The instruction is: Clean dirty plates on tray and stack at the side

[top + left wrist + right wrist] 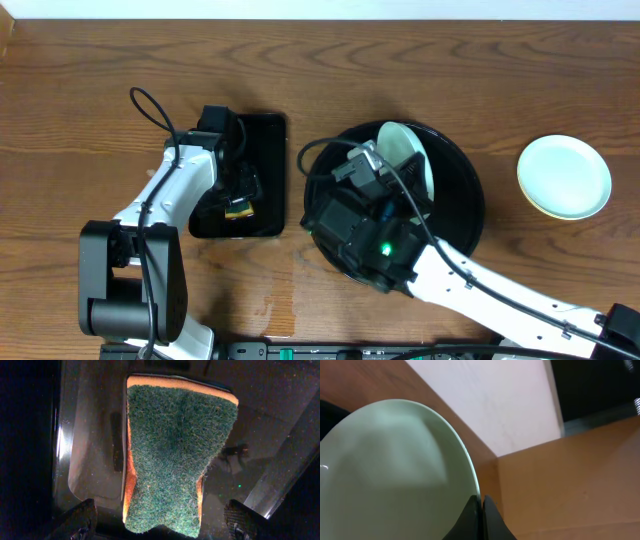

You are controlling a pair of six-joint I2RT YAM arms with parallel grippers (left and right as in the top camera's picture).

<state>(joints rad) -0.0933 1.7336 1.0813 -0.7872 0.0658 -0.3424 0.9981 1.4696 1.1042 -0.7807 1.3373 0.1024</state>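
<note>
Glossy mint plate [395, 470], round and smooth, is pinched by its rim in my right gripper [481, 510], tilted above the black tray [465, 210]. Left of the tray, my left gripper [161, 521] hangs spread over a coarse green sponge [175, 450].

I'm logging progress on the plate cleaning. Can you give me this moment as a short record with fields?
left claw: open, fingers on either side of the sponge, not touching it
sponge: green scouring side up, lying in the rectangular tray
right claw: shut on the rim of the mint plate
mint plate: tilted, above the round tray
side plate: flat on the tabletop, right of the round tray; a yellowish edge below may be a second plate
smears: none visible
</note>
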